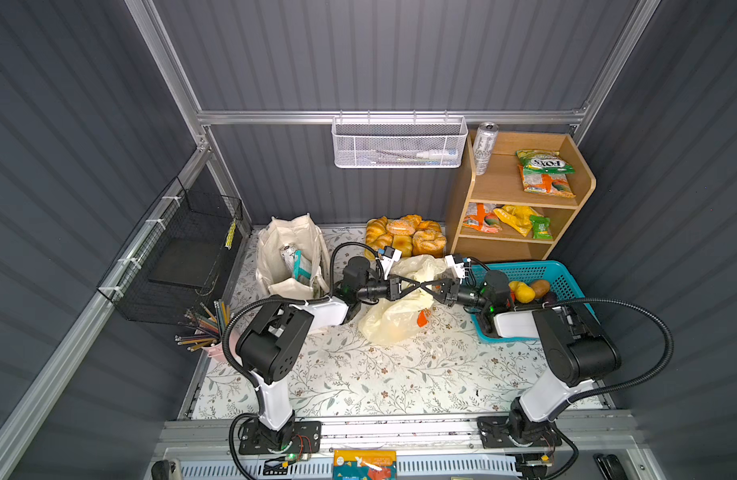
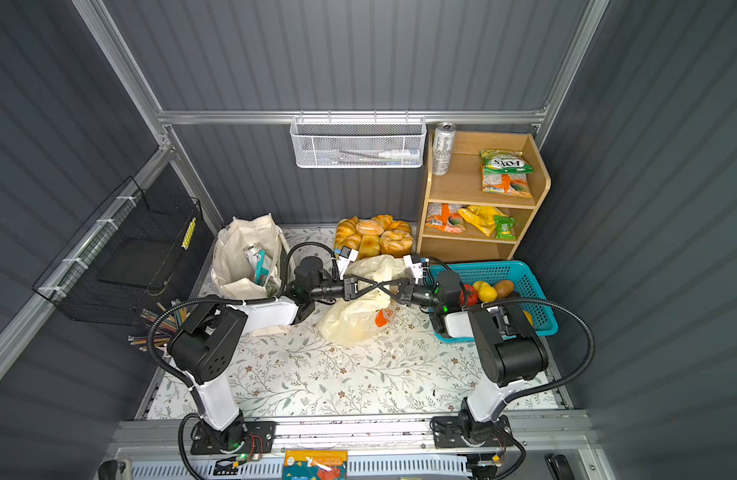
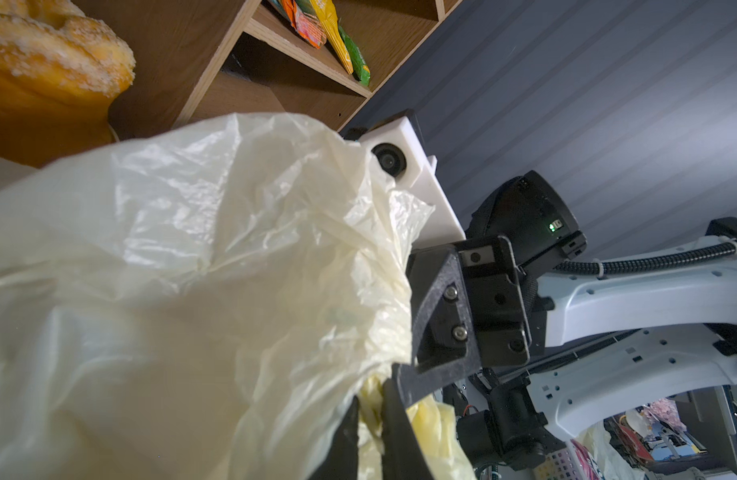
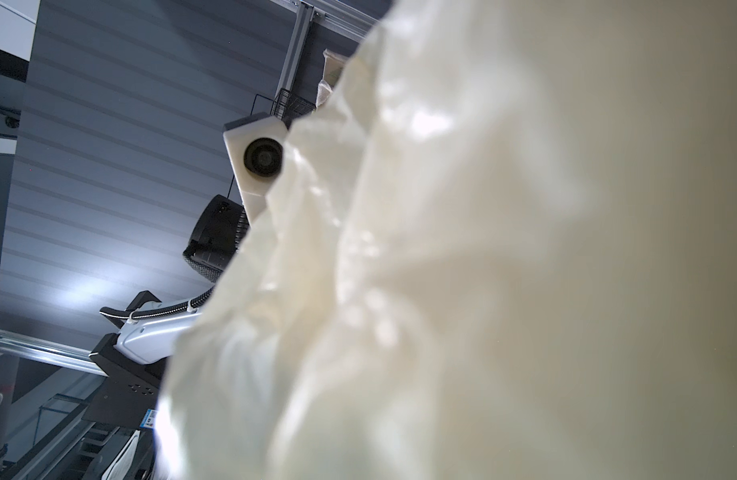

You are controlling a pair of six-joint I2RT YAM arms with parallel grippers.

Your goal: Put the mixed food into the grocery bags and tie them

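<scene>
we see the left gripper (image 1: 414, 287) pinching the plastic bag (image 1: 389, 320); the right gripper (image 1: 426, 287) is closed, seemingly on it too

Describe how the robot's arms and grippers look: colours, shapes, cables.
The left arm and right arm have white shells, black joints and bolted black base plates. A ribbed black cable loops beside each. The left gripper and right gripper are black with tapering triangular fingers, a white camera block above each and green lights.
</scene>
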